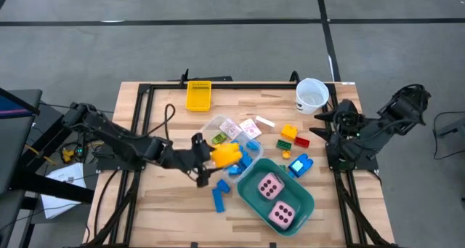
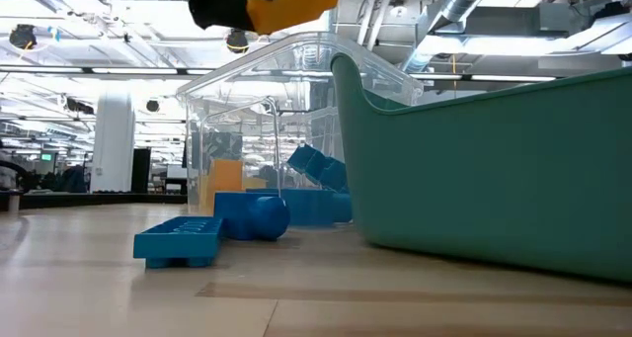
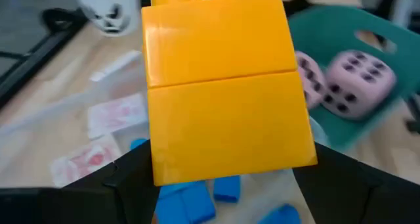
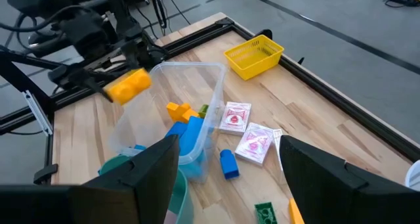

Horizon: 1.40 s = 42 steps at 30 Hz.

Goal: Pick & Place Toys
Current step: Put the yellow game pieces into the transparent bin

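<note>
While the yellow brick [image 1: 226, 155] hangs clamped in the left gripper [image 1: 209, 158] above the clear box [image 1: 221, 129], beside the teal tub [image 1: 301, 204], centre it over the destination before releasing. Right gripper [image 4: 226, 178] waits, fingers apart, empty.

— Bright and even from above; only soft, short shadows on the wooden table [image 1: 167, 197].
— Light source? Ceiling strip lamps [image 2: 59, 29] visible across the room, slightly blown out.
— Glare on the clear plastic tub [image 2: 286, 110], pale streaks along its walls.
— Up close: the yellow brick [image 3: 223, 86] sharp-edged, the pink dice [image 3: 357, 79] behind it out of focus.
— Straight lines bowed near the frame edges overhead.
</note>
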Motion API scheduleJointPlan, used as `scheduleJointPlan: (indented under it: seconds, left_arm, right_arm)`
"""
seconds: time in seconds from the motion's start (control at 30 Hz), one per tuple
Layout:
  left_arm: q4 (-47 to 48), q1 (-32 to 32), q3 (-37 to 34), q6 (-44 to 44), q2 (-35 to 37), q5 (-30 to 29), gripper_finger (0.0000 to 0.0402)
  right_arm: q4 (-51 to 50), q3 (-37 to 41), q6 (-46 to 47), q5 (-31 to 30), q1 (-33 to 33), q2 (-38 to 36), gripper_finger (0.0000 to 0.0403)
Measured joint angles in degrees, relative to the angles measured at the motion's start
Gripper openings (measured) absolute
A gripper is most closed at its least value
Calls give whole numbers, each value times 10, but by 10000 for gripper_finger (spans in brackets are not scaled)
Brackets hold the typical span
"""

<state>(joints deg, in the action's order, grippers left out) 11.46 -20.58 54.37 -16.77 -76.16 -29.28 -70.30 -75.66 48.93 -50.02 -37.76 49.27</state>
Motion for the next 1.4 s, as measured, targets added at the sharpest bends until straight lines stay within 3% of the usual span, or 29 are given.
scheduleJointPlan:
  seconds: [0.33,0.73,1.4]
  left_arm:
    - [-20,58,5,-103,-6,-24,294]
    - [23,68,5,-258,-37,-23,294]
    - [99,68,5,-360,-68,-18,294]
  right_arm:
    - [0,0,-3,0,0,0,254]
    - [0,0,-3,0,0,1,254]
    - [0,0,-5,-1,0,-3,254]
